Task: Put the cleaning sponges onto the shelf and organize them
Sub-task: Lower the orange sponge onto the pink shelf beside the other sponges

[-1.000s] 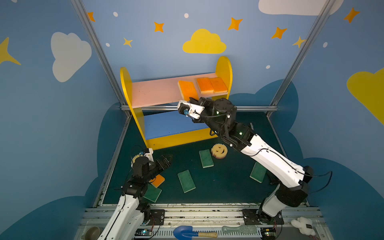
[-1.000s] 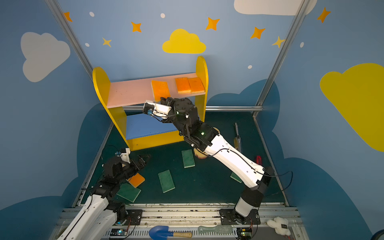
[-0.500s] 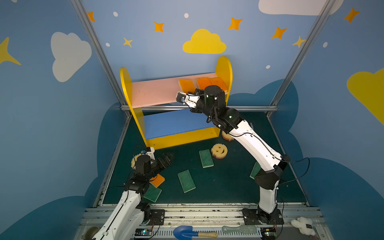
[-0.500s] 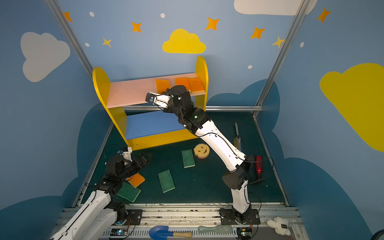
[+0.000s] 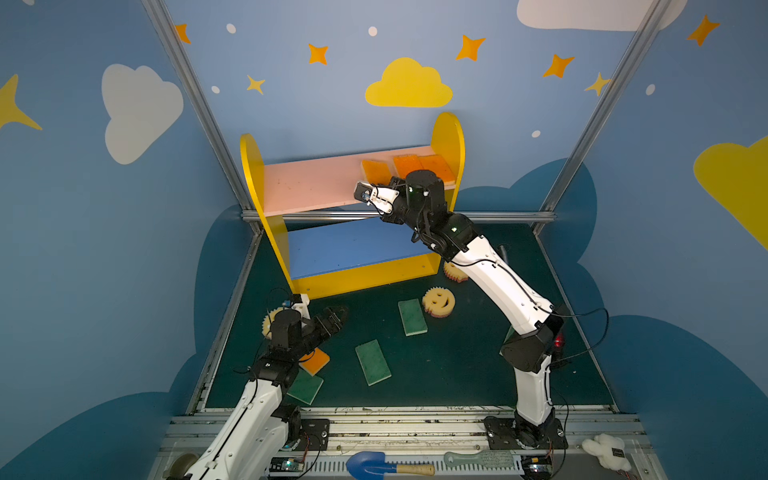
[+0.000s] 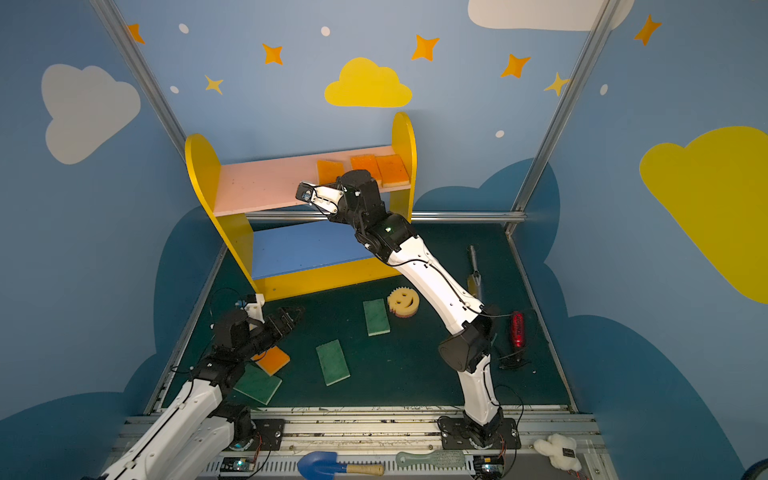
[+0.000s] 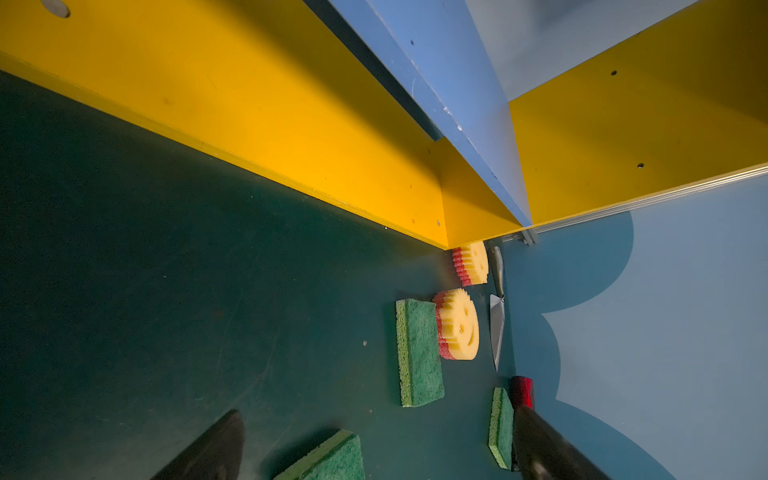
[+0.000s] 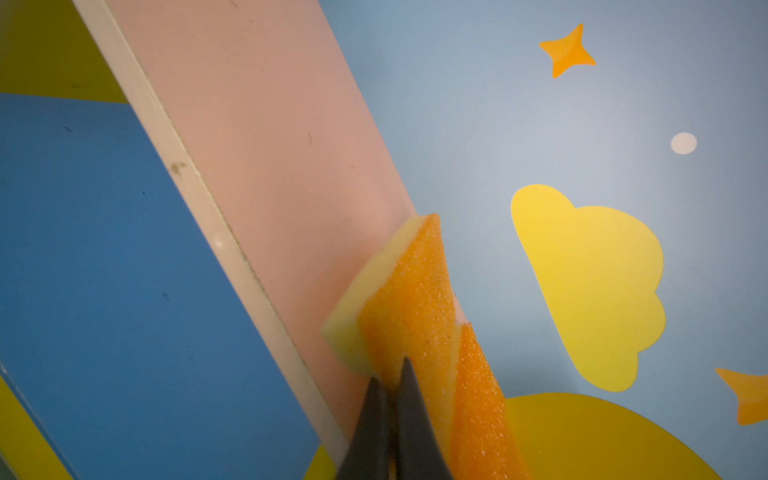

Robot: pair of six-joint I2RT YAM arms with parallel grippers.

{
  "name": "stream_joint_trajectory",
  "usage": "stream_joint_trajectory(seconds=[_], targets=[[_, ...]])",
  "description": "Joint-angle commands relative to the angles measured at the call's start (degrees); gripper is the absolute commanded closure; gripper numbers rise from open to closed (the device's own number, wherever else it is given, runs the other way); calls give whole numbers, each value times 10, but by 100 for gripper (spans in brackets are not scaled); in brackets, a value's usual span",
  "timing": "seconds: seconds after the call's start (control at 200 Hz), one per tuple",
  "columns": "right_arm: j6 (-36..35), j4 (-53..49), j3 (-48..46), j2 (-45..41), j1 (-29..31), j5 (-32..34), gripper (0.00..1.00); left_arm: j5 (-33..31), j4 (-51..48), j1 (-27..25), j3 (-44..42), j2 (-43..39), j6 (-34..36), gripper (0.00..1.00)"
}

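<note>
1. Shelf (image 5: 449,137): three orange-topped pads (image 5: 409,164) lie on the pink upper board (image 5: 307,187), at its right end.
2. Right fingers (image 8: 374,415): closed together and holding nothing, tips at the near edge of the leftmost pad (image 8: 407,291).
3. Left fingers (image 7: 208,449): spread wide, empty, low over the table (image 5: 457,365).
4. Table: a fourth orange pad (image 5: 318,360), green pads (image 5: 373,362) and smiley sponges (image 5: 438,302) lie loose.
5. Writing: lettering on the red cylinder (image 6: 517,330) and the tag on the white toy (image 6: 565,453) are too small to read.
</note>
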Motion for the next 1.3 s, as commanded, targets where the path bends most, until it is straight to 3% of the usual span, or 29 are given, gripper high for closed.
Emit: stream_joint_trajectory(seconds=[0.0, 0.631, 0.971, 1.291], targets=[[-3, 30, 15, 9, -2, 19, 100, 4, 6, 0, -8, -9, 3, 1], [-29, 64, -34, -14, -19, 36, 98, 8, 5, 0, -2, -3, 2, 1], [-18, 71, -52, -28, -19, 29, 61, 8, -7, 0, 8, -4, 2, 1], [-8, 76, -102, -83, -9, 3, 51, 4, -33, -1, 25, -8, 1, 1]])
